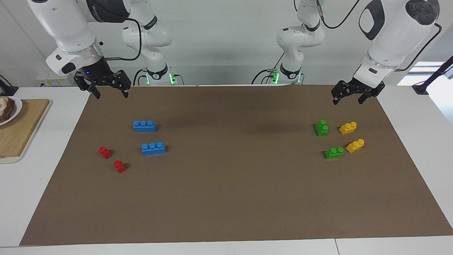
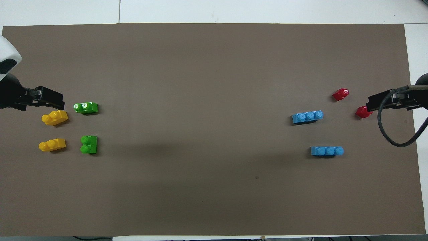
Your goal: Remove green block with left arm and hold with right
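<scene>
Two green blocks lie on the brown mat (image 1: 226, 198) toward the left arm's end. One green block (image 1: 321, 128) (image 2: 89, 144) is nearer to the robots than the other green block (image 1: 334, 152) (image 2: 86, 107). My left gripper (image 1: 348, 99) (image 2: 50, 97) is open and empty, raised over the mat's edge by the robots, apart from the green blocks. My right gripper (image 1: 110, 93) (image 2: 378, 103) is open and empty, raised over the mat's edge at the right arm's end.
Two yellow bricks (image 1: 348, 128) (image 1: 355, 145) lie beside the green ones. Two blue bricks (image 1: 144, 126) (image 1: 153, 148) and two red bricks (image 1: 105, 152) (image 1: 120, 166) lie toward the right arm's end. A wooden board (image 1: 21, 134) with a plate (image 1: 14, 109) sits off the mat there.
</scene>
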You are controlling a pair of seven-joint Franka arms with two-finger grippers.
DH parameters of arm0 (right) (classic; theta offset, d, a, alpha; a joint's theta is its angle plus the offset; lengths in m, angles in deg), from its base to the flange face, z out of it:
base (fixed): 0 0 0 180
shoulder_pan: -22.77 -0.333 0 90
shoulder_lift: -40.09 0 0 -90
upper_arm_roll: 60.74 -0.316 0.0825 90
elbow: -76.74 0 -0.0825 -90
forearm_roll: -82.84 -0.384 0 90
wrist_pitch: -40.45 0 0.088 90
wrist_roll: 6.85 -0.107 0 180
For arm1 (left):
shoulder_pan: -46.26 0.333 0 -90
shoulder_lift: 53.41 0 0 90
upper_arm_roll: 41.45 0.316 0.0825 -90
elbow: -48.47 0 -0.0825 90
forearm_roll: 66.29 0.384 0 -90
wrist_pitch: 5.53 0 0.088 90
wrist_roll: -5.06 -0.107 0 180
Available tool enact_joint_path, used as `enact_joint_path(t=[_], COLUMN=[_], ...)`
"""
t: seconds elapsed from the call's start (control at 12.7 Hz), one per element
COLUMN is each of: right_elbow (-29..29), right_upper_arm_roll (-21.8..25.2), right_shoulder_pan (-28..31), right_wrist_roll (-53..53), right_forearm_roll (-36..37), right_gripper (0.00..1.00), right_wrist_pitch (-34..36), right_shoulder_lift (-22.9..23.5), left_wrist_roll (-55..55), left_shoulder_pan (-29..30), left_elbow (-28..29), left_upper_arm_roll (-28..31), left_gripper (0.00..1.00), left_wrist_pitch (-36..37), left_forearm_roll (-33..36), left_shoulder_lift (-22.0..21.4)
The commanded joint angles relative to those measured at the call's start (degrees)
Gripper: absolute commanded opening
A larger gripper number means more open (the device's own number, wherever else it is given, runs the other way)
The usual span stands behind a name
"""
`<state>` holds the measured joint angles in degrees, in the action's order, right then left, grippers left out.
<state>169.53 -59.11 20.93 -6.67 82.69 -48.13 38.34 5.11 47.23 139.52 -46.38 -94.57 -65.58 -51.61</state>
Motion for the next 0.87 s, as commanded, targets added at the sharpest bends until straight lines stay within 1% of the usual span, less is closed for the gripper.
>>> enact_joint_path(t=[0.0,0.16,0.55,0.79], right_elbow=[-1.03,-1.03,-1.03,-1.03], right_upper_arm_roll=[-0.31,-0.22,0.04,0.13], right_shoulder_pan=[0.43,0.69,1.05,1.13], right_wrist_roll=[-0.52,-0.44,-0.52,-0.52], right_forearm_roll=[1.02,1.20,1.82,1.82], right_gripper=[1.00,1.00,1.00,1.00], right_wrist_pitch=[1.13,1.30,1.57,1.74], right_shoulder_lift=[0.33,0.25,0.07,-0.10], left_wrist_roll=[0.74,0.83,0.83,0.92], left_shoulder_pan=[-0.88,-0.88,-0.26,-0.87], left_elbow=[1.50,1.41,1.32,1.41], left_upper_arm_roll=[0.72,0.63,0.72,0.63], left_gripper=[1.00,1.00,1.00,1.00], left_wrist_pitch=[-0.96,-2.27,-2.37,-2.37], left_forearm_roll=[0.18,0.09,-0.17,-0.26], left_shoulder_lift=[-1.45,-1.53,-1.80,-1.80])
